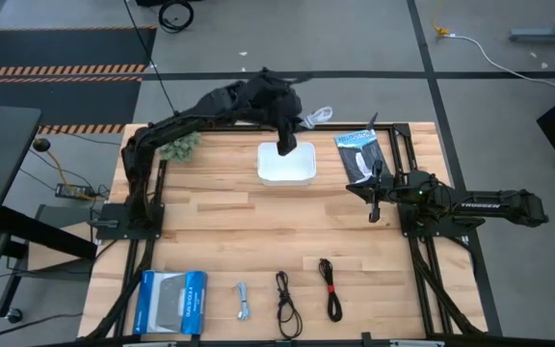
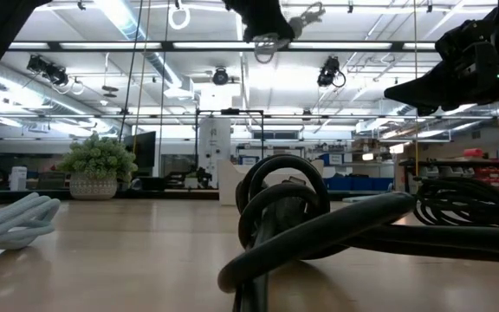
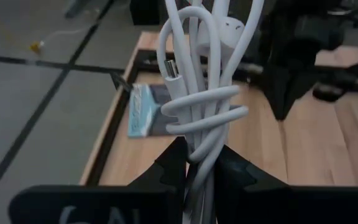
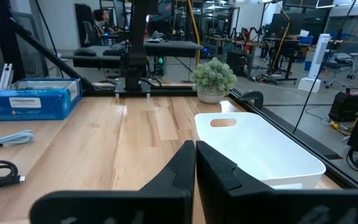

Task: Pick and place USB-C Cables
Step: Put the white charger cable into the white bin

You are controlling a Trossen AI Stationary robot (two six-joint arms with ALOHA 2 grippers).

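Overhead, the left gripper (image 1: pixel 286 146) hangs at upper centre of the frame above the white bin (image 1: pixel 286 164), fingers clamped on the white cable (image 3: pixel 201 93). The right gripper (image 1: pixel 375 204), fingers pressed together, waits at right below the black-and-white packet (image 1: pixel 359 154). Along the bottom edge lie the blue box (image 1: pixel 171 302), grey cable (image 1: pixel 243 301) and two black cables (image 1: pixel 286 304) (one red-banded (image 1: pixel 330 287)). A small plant (image 1: pixel 181 146) sits upper left.

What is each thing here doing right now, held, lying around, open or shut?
White cable: bundled, clamped in the left gripper above the white bin.
White bin: looks empty.
Right gripper: shut, empty, over the table.
Pale grey cable, black cable, red-banded cable: lying bundled near the table's front edge.
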